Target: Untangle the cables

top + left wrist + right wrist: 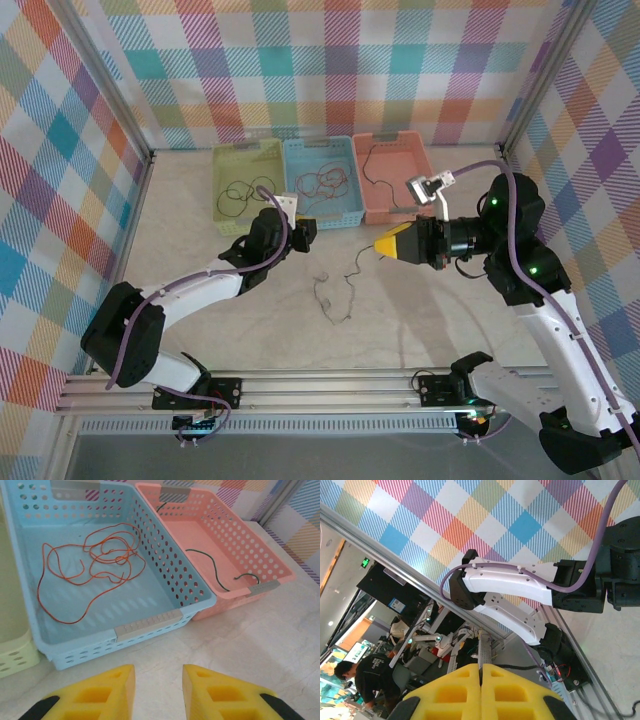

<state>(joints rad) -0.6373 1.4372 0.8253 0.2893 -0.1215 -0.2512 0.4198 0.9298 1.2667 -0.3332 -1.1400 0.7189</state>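
My right gripper (382, 245) is clenched, seemingly on the last cable (348, 285) trailing mid-table; my left gripper (158, 672) hangs parted, empty, by the blue basket (150, 625). Next, I reckon: lift it clear, bin it.

The pale marbled bench (225, 319) carries three perforated plastic baskets, green (247, 149), blue (318, 143) and pink (392, 138), plus a thin dark cable (350, 280).

Left tool (158, 690) parted; right tool (480, 680) shut.
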